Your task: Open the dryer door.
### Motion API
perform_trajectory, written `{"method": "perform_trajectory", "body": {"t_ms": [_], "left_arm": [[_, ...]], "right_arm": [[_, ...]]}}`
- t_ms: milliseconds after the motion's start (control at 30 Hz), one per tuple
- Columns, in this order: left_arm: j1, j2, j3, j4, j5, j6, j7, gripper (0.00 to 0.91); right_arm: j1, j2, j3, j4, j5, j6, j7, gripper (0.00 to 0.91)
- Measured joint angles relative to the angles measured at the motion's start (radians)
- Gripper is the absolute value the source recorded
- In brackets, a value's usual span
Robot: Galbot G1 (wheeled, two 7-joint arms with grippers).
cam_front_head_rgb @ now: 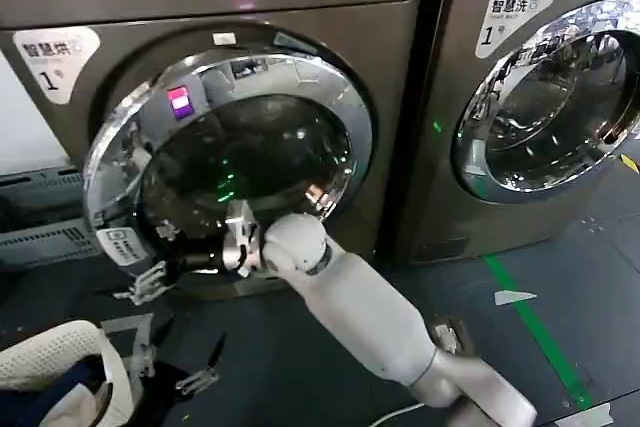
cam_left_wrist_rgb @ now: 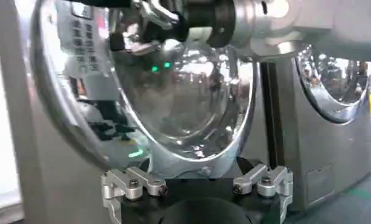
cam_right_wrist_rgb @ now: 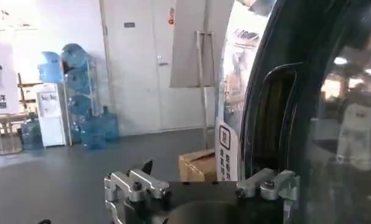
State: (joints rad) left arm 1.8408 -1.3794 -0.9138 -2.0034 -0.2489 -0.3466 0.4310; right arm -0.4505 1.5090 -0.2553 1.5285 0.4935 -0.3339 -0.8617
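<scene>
A dryer and a washer stand side by side, and the left one's door (cam_front_head_rgb: 230, 167) is the one at stake: a round chrome ring around a bulging dark glass bowl, already swung a little out from the brown metal front. The right gripper (cam_front_head_rgb: 238, 245) reaches across to the door's lower rim, presumably hooked at its edge so the arm can pull it wider; whether its jaws are spread or pinching the rim I cannot tell. The left gripper (cam_front_head_rgb: 150, 282) hangs low beside the door's lower left, its jaws spread and holding nothing, likely waiting out of the swing path. A white mesh laundry basket (cam_front_head_rgb: 55, 362) sits on the dark floor nearby. The neighbouring washer (cam_front_head_rgb: 545, 97) stays closed.
</scene>
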Motion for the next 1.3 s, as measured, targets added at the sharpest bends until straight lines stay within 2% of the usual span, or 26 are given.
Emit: {"method": "perform_trajectory", "body": {"t_ms": [200, 700, 800, 900, 1300], "left_arm": [[-0.032, 0.036, -0.069, 0.037, -0.043, 0.012, -0.038, 0.907], [-0.057, 0.086, -0.194, 0.093, -0.101, 0.059, -0.05, 0.907], [-0.064, 0.101, -0.195, 0.09, -0.119, 0.084, -0.06, 0.907], [-0.079, 0.119, -0.201, 0.085, -0.136, 0.143, -0.074, 0.907], [-0.148, 0.19, -0.239, 0.091, -0.235, 0.164, 0.006, 0.907]], "right_arm": [[-0.003, -0.018, -0.001, 0.012, -0.001, 0.017, -0.037, 0.907], [-0.017, -0.071, -0.004, 0.055, 0.009, 0.044, -0.143, 0.907], [-0.023, -0.08, 0.001, 0.059, 0.013, 0.044, -0.174, 0.907], [-0.03, -0.092, 0.006, 0.072, 0.014, 0.044, -0.199, 0.907], [-0.053, -0.152, 0.035, 0.131, 0.045, 0.041, -0.283, 0.907]]}}
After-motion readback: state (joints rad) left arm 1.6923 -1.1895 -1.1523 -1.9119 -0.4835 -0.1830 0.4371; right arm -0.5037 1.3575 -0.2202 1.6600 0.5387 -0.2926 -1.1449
